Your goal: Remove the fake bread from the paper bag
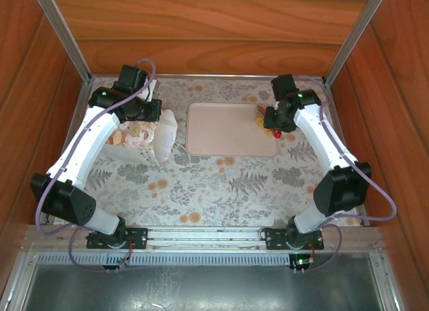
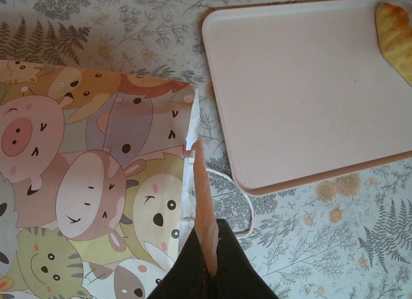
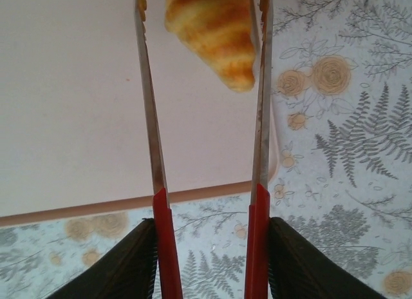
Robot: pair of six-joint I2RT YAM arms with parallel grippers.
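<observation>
The paper bag [image 1: 137, 133] lies on its side at the left, its side printed with cartoon animals [image 2: 96, 183] and its white mouth facing the tray. My left gripper [image 1: 151, 111] [image 2: 209, 273] is shut on the bag's upper rim, seen edge-on as a thin pinkish strip. A white cord handle [image 2: 244, 209] lies on the table. My right gripper [image 1: 278, 120] [image 3: 209, 247] is shut on red-handled metal tongs [image 3: 158, 202]. A golden croissant [image 3: 215, 35] [image 2: 396, 35] [image 1: 260, 118] sits between the tong blades over the tray's right end. The bag's inside is hidden.
The beige rectangular tray [image 1: 228, 130] [image 2: 302, 86] [image 3: 71, 86] lies mid-table between the arms. A floral cloth [image 1: 221, 190] covers the table. Wooden walls and metal posts [image 1: 67, 36] close in the back and sides.
</observation>
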